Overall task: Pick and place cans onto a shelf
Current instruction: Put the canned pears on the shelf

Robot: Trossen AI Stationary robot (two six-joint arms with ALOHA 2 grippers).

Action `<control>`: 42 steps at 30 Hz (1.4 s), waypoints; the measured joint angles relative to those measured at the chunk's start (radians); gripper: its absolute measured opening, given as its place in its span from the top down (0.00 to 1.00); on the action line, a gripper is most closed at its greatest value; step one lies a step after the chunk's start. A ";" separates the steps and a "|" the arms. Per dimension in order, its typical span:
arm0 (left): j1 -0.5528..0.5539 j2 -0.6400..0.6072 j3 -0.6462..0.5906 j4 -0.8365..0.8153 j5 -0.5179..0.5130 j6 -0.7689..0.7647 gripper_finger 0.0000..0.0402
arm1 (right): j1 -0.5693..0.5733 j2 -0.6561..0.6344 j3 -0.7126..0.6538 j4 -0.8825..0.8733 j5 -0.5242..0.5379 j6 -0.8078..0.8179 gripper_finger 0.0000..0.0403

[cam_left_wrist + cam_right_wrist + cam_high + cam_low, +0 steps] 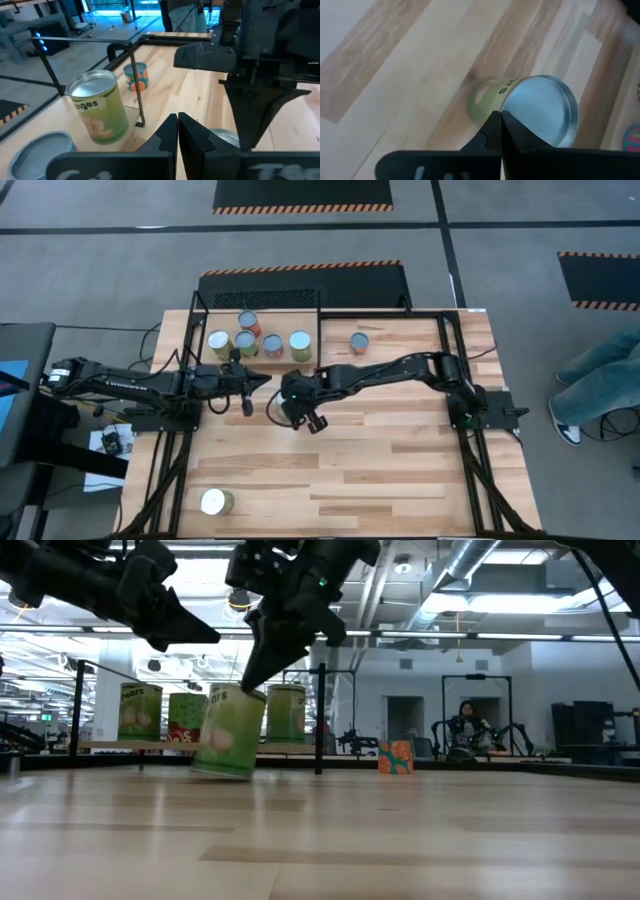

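Right tool (497,119): fingers shut on the green can's rim, holding it tilted. It hangs over mid-worktop (400,460), tips down, right at the upper rim of the green can (230,732).

Green can: not upright. In the low view it is tilted, long axis leaning off vertical, base low on the worktop. In the right wrist view its silver top faces the camera just past the fingertips, label side trailing away behind it. In the high view the right arm hides it almost entirely.

Key relation: the can lies directly under and slightly ahead of the right tool, too close for the fingers to span it as they stand. My read is that a fuller grasp calls for the tool to open wide and straddle the can across its axis, and the tilt makes that uncertain; the can may roll or tip over.

Left tool (255,383): also narrow, fingers together, empty, just beside the right tool on the shelf side. The right arm is the nearer to the can.

Shelf (285,320): at the far left of the worktop, near both tools, five cans standing on it. One orange-blue can (359,341) stands outside its rail; another can (215,501) sits well apart at the near left corner.
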 joint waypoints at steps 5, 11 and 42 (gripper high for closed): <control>-0.017 0.000 0.000 -0.005 -0.002 -0.002 0.99 | -0.010 0.001 0.011 0.029 0.002 -0.031 0.98; -0.021 0.000 0.000 -0.005 -0.004 -0.001 0.99 | -0.020 0.001 0.010 0.038 0.002 -0.033 0.95; -0.021 0.001 -0.001 -0.034 0.009 -0.008 0.99 | 0.028 -0.291 -0.304 0.182 -0.076 0.046 0.97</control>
